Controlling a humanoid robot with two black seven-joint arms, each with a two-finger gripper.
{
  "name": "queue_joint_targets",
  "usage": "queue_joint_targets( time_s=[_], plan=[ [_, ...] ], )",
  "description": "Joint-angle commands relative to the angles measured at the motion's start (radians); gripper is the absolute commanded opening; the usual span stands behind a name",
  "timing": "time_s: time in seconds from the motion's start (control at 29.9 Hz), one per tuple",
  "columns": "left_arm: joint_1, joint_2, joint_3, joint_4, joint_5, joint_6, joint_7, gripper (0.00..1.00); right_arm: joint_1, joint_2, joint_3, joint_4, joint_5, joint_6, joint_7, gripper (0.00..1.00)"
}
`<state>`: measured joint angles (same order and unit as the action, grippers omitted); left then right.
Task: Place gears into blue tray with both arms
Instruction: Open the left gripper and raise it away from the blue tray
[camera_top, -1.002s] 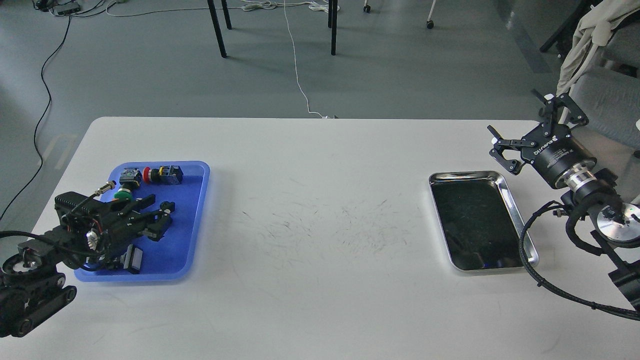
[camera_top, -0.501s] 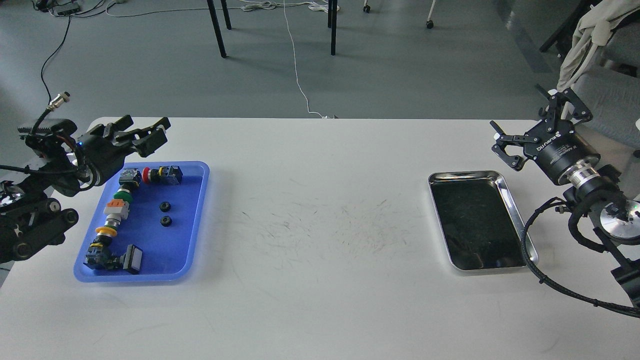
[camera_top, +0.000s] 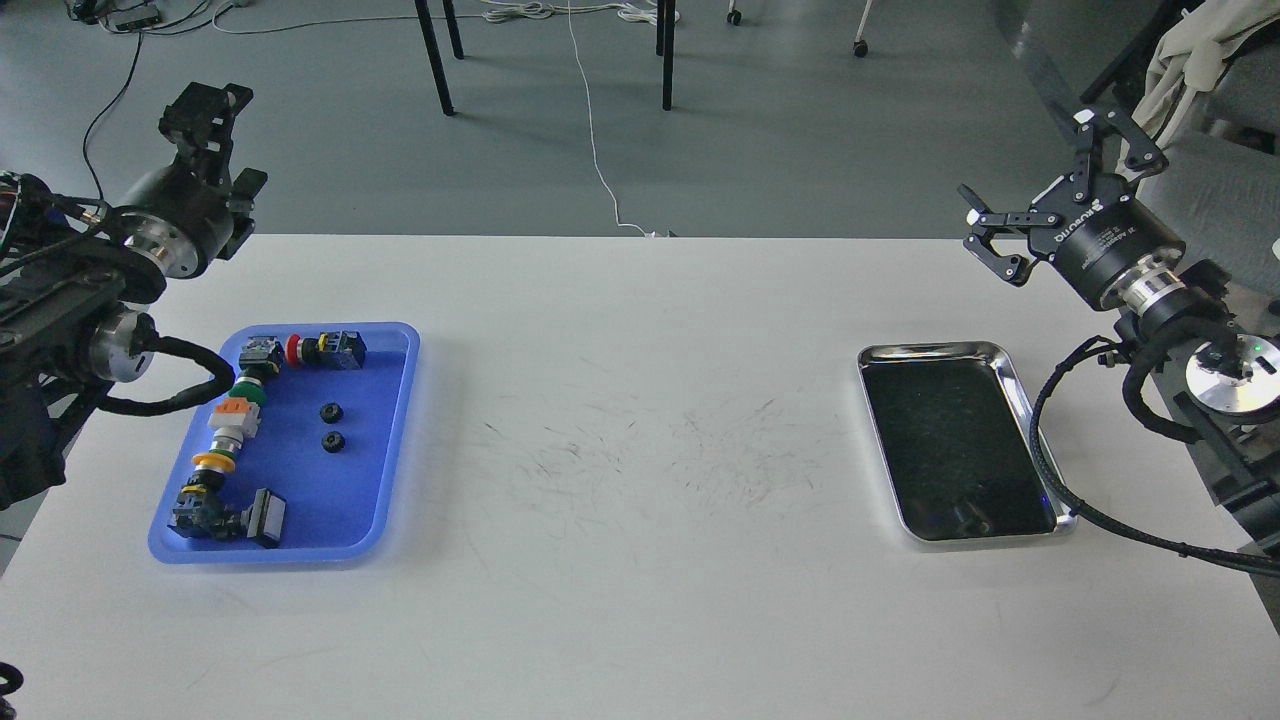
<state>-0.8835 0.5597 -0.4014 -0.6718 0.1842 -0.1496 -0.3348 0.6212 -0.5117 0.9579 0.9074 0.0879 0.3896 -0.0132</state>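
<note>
Two small black gears (camera_top: 330, 412) (camera_top: 331, 441) lie side by side on the floor of the blue tray (camera_top: 355, 490), at the table's left. My left gripper (camera_top: 228, 143) is raised beyond the table's far left corner, well clear of the tray, open and empty. High over the far right edge, my right gripper (camera_top: 1025, 166) is held open, holding nothing.
A row of colourful push-button switches (camera_top: 232, 425) runs down the blue tray's left side, with more along its top. A shiny silver tray (camera_top: 935, 349) with a dark bottom sits at the right. Chair legs and cables stand on the floor beyond the table.
My left gripper rose out of the blue tray and swung back up to the left, uncovering two gears lying there. The right gripper lifted a little higher.
</note>
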Motion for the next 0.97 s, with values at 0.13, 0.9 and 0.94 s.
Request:
queue_joint_targets(
  time_s=[0.13,0.9,0.94],
  plan=[
    [0.017,-0.110,-0.031,0.064,-0.083,-0.111,0.005,0.98,-0.035,0.001,0.007,-0.008,0.016,-0.026,-0.007,0.99],
    [0.029,-0.195,-0.116,0.103,-0.189,-0.105,0.059,0.98,-0.110,-0.044,0.053,0.062,0.056,-0.086,-0.034,0.99],
    [0.029,-0.199,-0.114,0.104,-0.189,-0.105,0.059,0.98,-0.110,-0.042,0.058,0.062,0.056,-0.087,-0.034,0.99]
  ],
)
